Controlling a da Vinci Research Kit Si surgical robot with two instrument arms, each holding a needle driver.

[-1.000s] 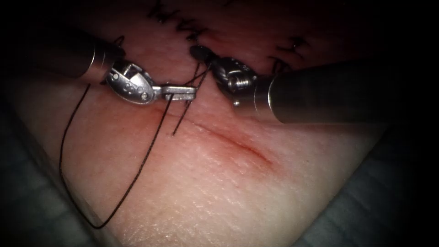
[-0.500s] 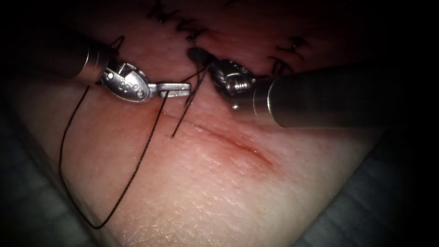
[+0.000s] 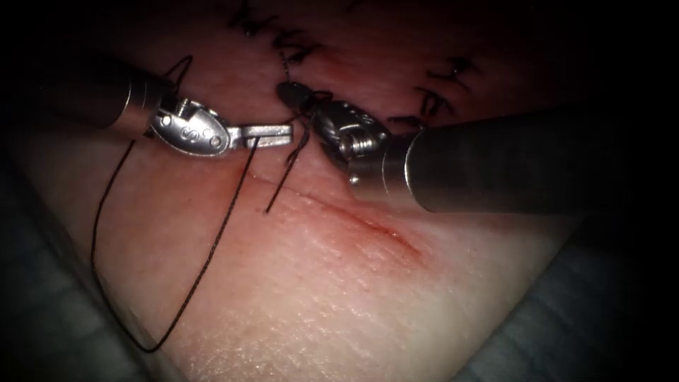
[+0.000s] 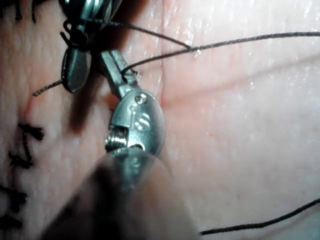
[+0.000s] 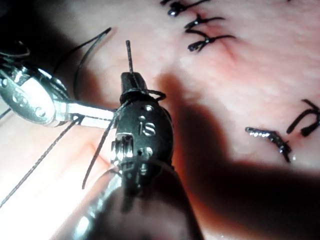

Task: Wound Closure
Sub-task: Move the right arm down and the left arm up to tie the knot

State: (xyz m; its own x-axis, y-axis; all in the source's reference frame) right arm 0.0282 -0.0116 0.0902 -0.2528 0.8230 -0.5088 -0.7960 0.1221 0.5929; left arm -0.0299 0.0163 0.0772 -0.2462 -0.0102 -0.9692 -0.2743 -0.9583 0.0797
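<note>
The thread (image 3: 212, 255) is dark and thin, sweeping in a long loop over the tissue (image 3: 339, 297) left of the cut (image 3: 368, 226), then rising to the left tool (image 3: 272, 133), whose jaws are clamped on it just left of the cut's far end. A short free end (image 3: 279, 189) hangs near the cut. Just beside it on the right, the right tool (image 3: 291, 92) has its jaws together on the thread, with turns wound round them.
</note>
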